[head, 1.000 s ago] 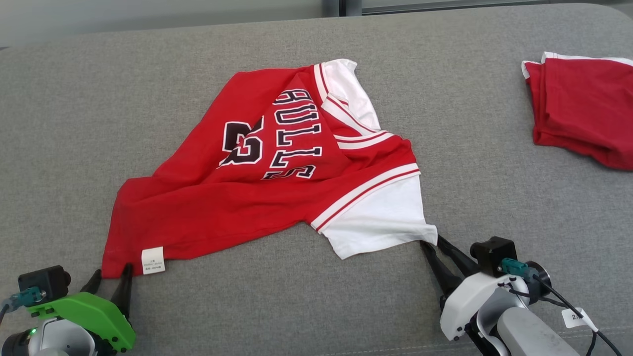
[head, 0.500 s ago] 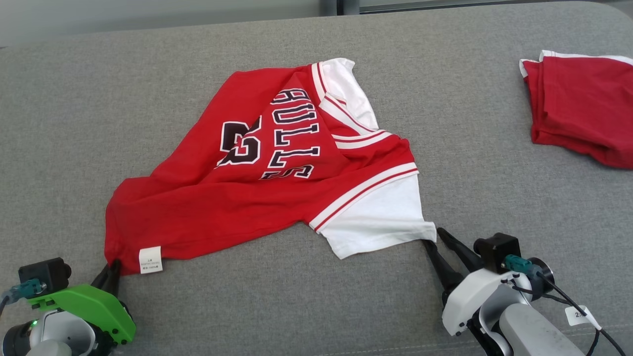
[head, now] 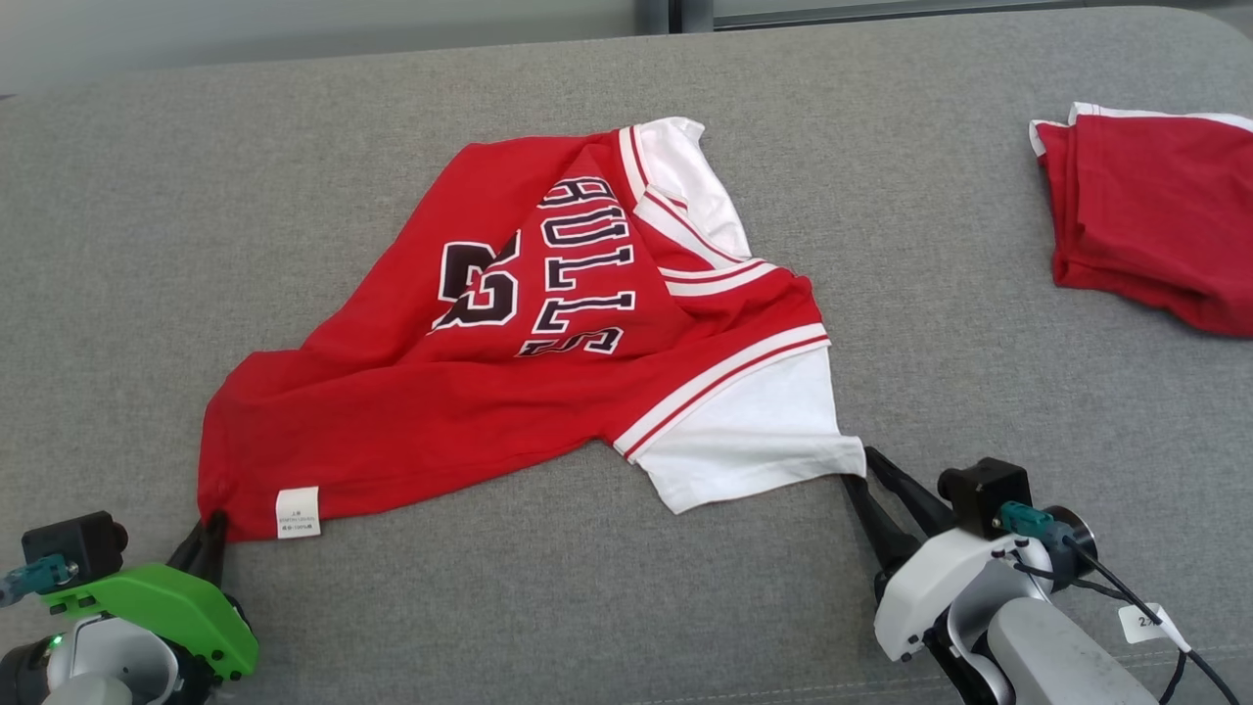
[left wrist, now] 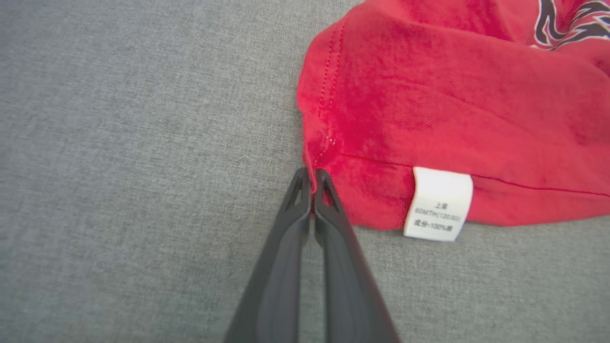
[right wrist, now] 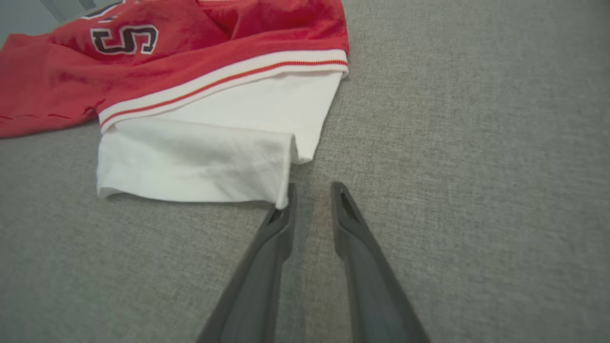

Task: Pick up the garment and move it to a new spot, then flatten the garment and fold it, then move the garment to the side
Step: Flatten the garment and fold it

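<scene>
The head camera looked forward and down from above the near edge of the grey fabric surface [head: 881, 147], far enough back to take in the whole red jersey [head: 470, 411]. The left wrist camera sat low and close behind the left end effector [head: 208, 521], facing along its fingers at the hem corner and white label [left wrist: 437, 204], both shared with the head view. The right wrist camera looked along the right end effector [head: 861, 467] at the white sleeve [right wrist: 200, 152], likewise shared.
</scene>
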Robot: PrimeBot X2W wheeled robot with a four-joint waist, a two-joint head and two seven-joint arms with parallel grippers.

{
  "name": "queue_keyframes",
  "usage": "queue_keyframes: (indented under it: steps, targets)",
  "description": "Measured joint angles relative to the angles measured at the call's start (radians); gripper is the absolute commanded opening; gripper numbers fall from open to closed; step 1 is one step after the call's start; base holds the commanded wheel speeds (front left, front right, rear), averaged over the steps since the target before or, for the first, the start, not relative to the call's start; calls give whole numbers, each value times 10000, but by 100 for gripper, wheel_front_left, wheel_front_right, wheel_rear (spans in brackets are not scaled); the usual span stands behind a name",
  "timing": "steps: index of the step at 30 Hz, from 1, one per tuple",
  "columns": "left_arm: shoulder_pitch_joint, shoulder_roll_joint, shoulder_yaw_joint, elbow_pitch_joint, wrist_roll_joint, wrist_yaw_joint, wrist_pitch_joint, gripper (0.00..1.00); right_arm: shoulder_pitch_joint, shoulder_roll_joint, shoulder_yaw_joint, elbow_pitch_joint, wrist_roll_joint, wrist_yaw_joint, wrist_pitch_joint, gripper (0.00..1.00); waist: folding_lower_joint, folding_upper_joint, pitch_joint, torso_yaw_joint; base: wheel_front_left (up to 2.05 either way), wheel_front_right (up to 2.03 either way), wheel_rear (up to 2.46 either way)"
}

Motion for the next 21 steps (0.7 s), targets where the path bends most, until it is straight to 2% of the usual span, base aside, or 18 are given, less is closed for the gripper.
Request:
queue_keyframes:
  steps: [11,21]
  targets:
    - [-35,67,111,178,-27,0,-134,0,1,-38,19,-134,-2,0,-31,47,0,0,-37,13,0,0,0]
    - [-40,69,180,265,-42,0,-174,0,385,-372,295,-251,-12,107,-12,49,0,0,-68,-27,0,0,0]
